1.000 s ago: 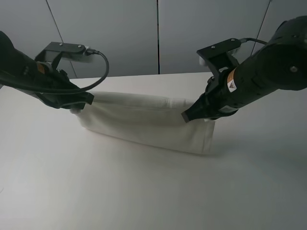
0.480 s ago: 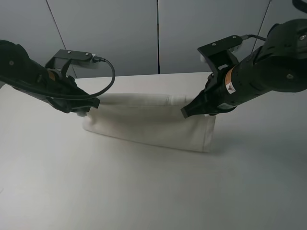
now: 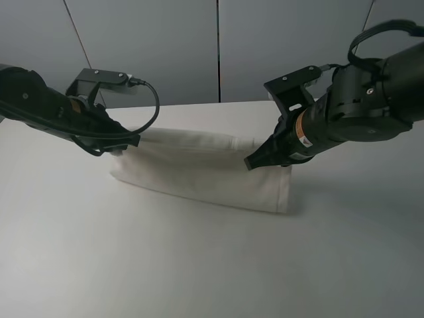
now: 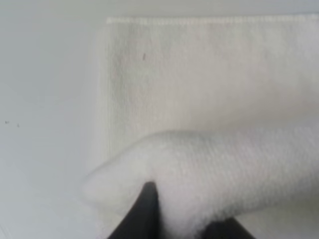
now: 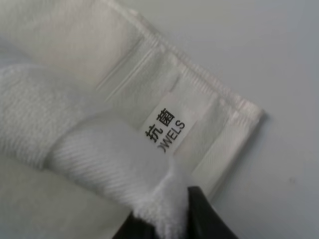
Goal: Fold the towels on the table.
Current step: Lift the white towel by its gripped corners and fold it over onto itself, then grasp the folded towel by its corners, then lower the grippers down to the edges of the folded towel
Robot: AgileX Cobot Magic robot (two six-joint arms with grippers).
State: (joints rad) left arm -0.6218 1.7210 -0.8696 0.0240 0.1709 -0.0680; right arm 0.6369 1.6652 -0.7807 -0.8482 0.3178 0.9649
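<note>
1. The high camera is looking down on the white table (image 3: 199, 265). The white towel (image 3: 199, 175) is lying near the middle of it as a long band running from left to right, already doubled over along its far edge. The left gripper (image 3: 126, 142) is reaching low to the towel's far left corner, and the right gripper (image 3: 252, 162) is reaching low to the far edge near the right end. Both sets of jaws are standing narrow at the cloth.

2. The left wrist camera is showing the towel (image 4: 199, 89) lying flat on the table (image 4: 45, 99), with one stitched edge in view. A raised roll of cloth is sitting between the dark tips of the left gripper (image 4: 184, 209), and the jaws are pinching that roll.

3. The right wrist camera is showing a corner of the towel (image 5: 75, 50) with its woven border band (image 5: 122, 67) and a small white label (image 5: 167, 124) printed in black. A gathered fold is bunching between the dark tips of the right gripper (image 5: 164, 214), whose jaws are clamping it tightly. Bare table (image 5: 274, 50) is showing beyond the corner.
</note>
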